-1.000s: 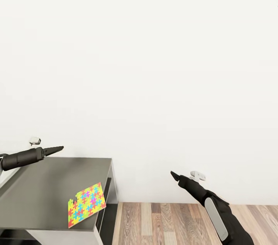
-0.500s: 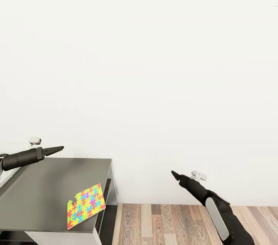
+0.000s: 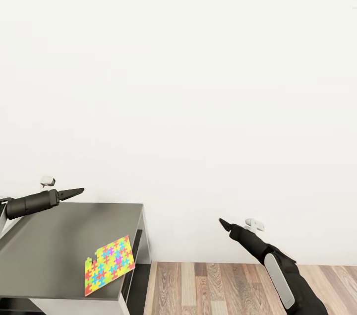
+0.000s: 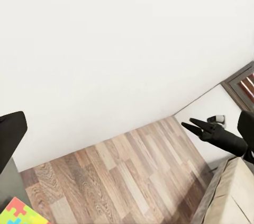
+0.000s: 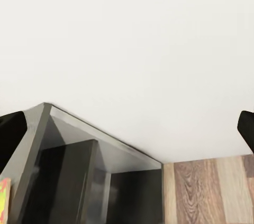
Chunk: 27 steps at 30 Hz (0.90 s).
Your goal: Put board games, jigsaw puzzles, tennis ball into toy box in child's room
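Observation:
One jigsaw puzzle (image 3: pixel 110 264), a flat square of yellow, pink, green and blue pieces, lies near the right front corner of the table (image 3: pixel 54 240). A corner of the jigsaw puzzle (image 4: pixel 18 214) shows in the left wrist view. My left gripper (image 3: pixel 74 191) hovers over the table's far left part, well away from the puzzle, open and empty. My right gripper (image 3: pixel 224 224) hangs over the floor to the right of the table, open and empty, its fingers (image 5: pixel 10 134) spread wide. The toy box, board games, tennis ball and bed are out of view.
A plain white wall (image 3: pixel 198 82) stands close behind the table. Wood-plank floor (image 3: pixel 213 287) runs to the right of the table's end. The dark frame under the table (image 5: pixel 79 181) is open below the top. My right arm (image 4: pixel 217 135) crosses the left wrist view.
Almost nothing differs. My left gripper has crept very slightly right. The puzzle, the table and my right arm stay put.

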{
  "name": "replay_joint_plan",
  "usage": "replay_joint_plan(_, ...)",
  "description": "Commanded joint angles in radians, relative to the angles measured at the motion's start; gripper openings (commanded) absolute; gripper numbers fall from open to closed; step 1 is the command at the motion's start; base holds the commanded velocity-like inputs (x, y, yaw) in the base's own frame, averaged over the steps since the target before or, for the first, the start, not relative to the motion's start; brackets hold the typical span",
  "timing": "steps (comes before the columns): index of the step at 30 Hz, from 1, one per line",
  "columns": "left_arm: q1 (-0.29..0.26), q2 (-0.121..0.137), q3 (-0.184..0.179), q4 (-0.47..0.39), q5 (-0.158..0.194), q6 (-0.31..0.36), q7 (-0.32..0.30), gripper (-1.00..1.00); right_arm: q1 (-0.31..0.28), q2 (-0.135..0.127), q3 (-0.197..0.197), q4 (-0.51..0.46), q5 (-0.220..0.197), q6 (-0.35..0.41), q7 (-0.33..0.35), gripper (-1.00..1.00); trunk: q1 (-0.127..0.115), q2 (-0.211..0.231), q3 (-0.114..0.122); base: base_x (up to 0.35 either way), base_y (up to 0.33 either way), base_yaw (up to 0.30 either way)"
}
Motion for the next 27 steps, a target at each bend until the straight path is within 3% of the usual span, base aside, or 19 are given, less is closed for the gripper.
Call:
replay_joint_plan(1, -0.001, 0.0, 0.004, -0.001, -0.011, 0.011, -0.008, 1.0, -0.001, 0.0, -0.002, -0.001, -0.007, 0.009, 0.012, 1.0, 0.004, -0.009, -0.005, 0.0, 0.0, 0.0)
replay_joint_plan(12, -0.001, -0.002, 0.003, -0.001, -0.011, 0.011, -0.008, 1.0, -0.002, -0.001, -0.003, -0.001, -0.008, 0.018, 0.036, 1.0, 0.046, -0.086, -0.04, 0.0, 0.0, 0.0)
replay_joint_plan(14, -0.001, -0.002, 0.001, -0.002, -0.011, 0.014, -0.008, 1.0, -0.002, -0.007, -0.006, -0.001, -0.009, 0.017, 0.085, 1.0, 0.054, -0.1, -0.046, 0.0, 0.0, 0.0)
replay_joint_plan(20, -0.001, -0.019, -0.059, -0.029, -0.011, 0.029, -0.008, 1.0, -0.001, -0.031, -0.048, 0.002, -0.013, 0.02, 0.137, 1.0, 0.077, -0.142, -0.065, 0.0, 0.0, 0.0)
replay_joint_plan(23, 0.008, -0.053, -0.092, -0.099, -0.011, 0.074, -0.008, 1.0, -0.003, -0.03, -0.061, 0.005, -0.015, 0.042, 0.142, 1.0, 0.089, -0.163, -0.074, 0.0, 0.0, 0.0)
replay_joint_plan(27, 0.059, -0.125, -0.129, -0.251, -0.013, 0.157, -0.008, 1.0, -0.014, -0.022, -0.065, 0.006, -0.016, 0.103, 0.14, 1.0, 0.104, -0.191, -0.087, 0.0, 0.0, 0.0)
